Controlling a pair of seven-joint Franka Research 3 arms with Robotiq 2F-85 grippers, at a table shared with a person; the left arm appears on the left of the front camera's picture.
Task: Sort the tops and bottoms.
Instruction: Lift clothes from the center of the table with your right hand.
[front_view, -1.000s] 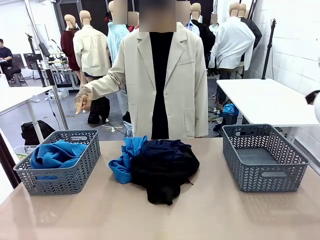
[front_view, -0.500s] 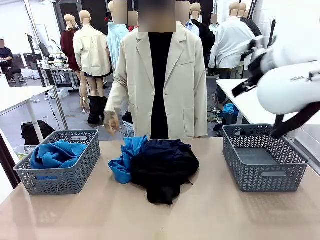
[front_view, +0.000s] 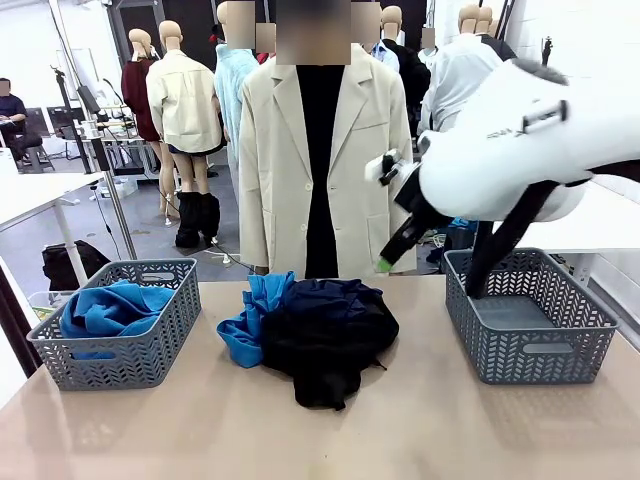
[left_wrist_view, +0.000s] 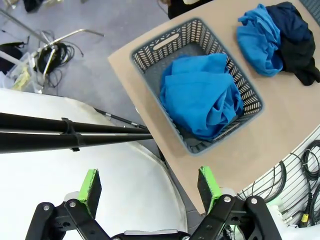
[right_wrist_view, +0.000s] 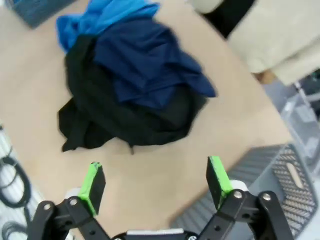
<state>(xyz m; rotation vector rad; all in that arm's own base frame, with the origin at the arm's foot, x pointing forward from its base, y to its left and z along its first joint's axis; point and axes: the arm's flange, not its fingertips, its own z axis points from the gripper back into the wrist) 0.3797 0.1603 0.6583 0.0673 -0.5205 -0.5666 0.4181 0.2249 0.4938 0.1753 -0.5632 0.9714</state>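
— Right gripper (right_wrist_view: 156, 180), is it shut or open?
— Open. Its two green-tipped fingers stand wide apart and nothing is between them. It hangs in the air over the smooth tan table (right_wrist_view: 165, 150).
— What lies below it?
— A heap of clothes in the middle of the table. A soft black cloth (right_wrist_view: 90, 105) is at the bottom. A dark navy cloth (right_wrist_view: 145, 65) lies on top of it. A bright blue cloth (right_wrist_view: 105, 15) touches both, on the heap's left side in the front view.
— And how does it look from the front?
— The big white right arm (front_view: 510, 150) comes in from the right, above the grey plastic basket with holes in its walls (front_view: 530, 350). One green fingertip points down in the air between that basket and the heap. It touches neither.
— Who is behind?
— A person in a long cream jacket and a black top (front_view: 270, 150) stands at the far side, just behind the heap.
— What about the left gripper (left_wrist_view: 149, 185)?
— Its fingers are spread wide too, and it holds nothing. It is high up, past the table's edge, looking down at the second grey plastic basket (left_wrist_view: 150, 55). A crumpled blue cloth (left_wrist_view: 200, 95) lies inside that basket. The heap is on the table near that basket, not touching it.
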